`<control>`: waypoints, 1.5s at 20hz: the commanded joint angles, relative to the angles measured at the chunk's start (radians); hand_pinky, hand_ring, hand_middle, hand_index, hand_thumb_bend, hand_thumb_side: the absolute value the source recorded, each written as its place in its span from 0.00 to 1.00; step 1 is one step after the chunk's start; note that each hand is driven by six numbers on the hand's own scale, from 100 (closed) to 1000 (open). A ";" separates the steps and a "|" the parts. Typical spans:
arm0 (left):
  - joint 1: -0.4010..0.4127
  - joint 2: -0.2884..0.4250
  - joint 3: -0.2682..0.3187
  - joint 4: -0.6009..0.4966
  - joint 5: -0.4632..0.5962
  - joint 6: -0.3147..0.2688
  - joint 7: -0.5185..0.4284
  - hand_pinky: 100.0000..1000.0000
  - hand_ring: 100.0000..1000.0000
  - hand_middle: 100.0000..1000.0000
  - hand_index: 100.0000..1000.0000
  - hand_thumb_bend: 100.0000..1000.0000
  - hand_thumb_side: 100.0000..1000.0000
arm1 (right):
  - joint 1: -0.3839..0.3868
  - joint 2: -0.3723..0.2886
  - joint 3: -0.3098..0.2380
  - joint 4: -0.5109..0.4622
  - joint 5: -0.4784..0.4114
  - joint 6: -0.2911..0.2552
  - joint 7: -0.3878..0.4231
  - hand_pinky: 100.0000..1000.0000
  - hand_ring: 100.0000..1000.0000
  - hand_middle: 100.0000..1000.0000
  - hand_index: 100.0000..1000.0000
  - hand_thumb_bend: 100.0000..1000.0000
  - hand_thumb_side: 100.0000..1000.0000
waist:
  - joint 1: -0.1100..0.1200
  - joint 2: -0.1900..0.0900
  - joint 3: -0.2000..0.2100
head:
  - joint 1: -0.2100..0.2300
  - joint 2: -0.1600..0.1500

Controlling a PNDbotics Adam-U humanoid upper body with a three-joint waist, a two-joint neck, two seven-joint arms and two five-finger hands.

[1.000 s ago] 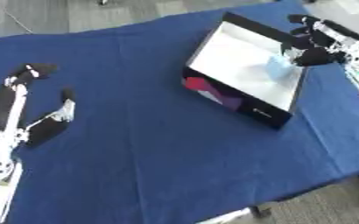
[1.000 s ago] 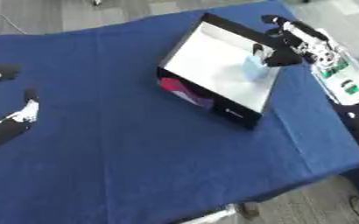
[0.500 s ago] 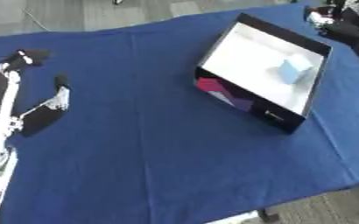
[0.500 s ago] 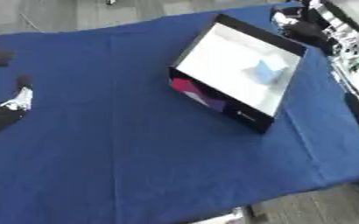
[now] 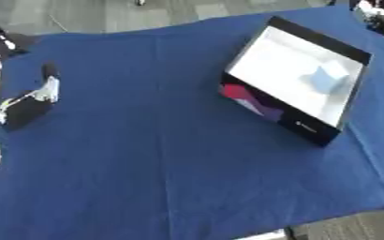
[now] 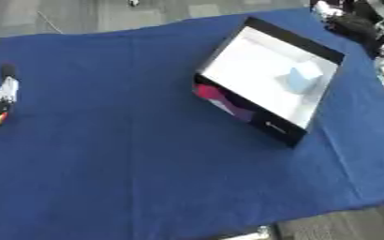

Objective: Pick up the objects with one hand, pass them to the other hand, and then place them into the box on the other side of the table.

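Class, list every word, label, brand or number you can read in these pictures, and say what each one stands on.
No text can be read.
Box: a small pale mark on its black outer side, too blurred to read; the red and purple patch beside it is a graphic, not lettering.
Pale blue object in the box: no marking visible.

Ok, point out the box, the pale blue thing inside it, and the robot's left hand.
box (image 5: pixel 279 114): left eye view, on its dark front wall.
pale blue object (image 6: pixel 302 78): right eye view, on its middle.
left hand (image 5: pixel 30 105): left eye view, on the palm.
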 commanded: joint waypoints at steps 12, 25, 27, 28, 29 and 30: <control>-0.031 0.291 0.069 0.041 0.198 0.038 -0.206 0.85 0.76 0.74 0.81 0.04 0.30 | -0.005 -0.033 -0.020 -0.040 -0.040 0.009 -0.017 0.92 0.89 1.00 1.00 0.00 0.48 | 0.012 -0.034 0.006 | 0.095 0.002; -0.035 0.435 0.075 0.143 0.225 0.032 -0.429 0.86 0.79 0.76 0.82 0.16 0.39 | 0.000 -0.032 -0.024 -0.039 -0.039 0.013 -0.020 0.92 0.89 1.00 1.00 0.00 0.50 | 0.016 -0.032 0.007 | 0.131 0.002; -0.025 0.445 0.084 0.154 0.224 0.038 -0.457 0.86 0.79 0.76 0.82 0.17 0.40 | 0.000 -0.032 -0.024 -0.038 -0.039 0.015 -0.020 0.92 0.89 1.00 1.00 0.00 0.50 | 0.017 -0.032 0.009 | 0.135 0.002; -0.020 0.450 0.087 0.160 0.223 0.040 -0.470 0.86 0.79 0.76 0.82 0.18 0.40 | 0.001 -0.031 -0.024 -0.038 -0.039 0.015 -0.020 0.92 0.89 1.00 1.00 0.00 0.50 | 0.017 -0.032 0.010 | 0.137 0.002; -0.016 0.456 0.090 0.165 0.222 0.041 -0.481 0.86 0.80 0.76 0.82 0.19 0.41 | 0.001 -0.031 -0.023 -0.038 -0.038 0.016 -0.021 0.92 0.89 1.00 1.00 0.00 0.50 | 0.017 -0.032 0.010 | 0.139 0.002; -0.013 0.462 0.092 0.170 0.221 0.042 -0.492 0.86 0.80 0.76 0.82 0.20 0.41 | 0.002 -0.031 -0.023 -0.039 -0.038 0.017 -0.021 0.92 0.89 1.00 1.00 0.00 0.50 | 0.016 -0.032 0.011 | 0.142 0.001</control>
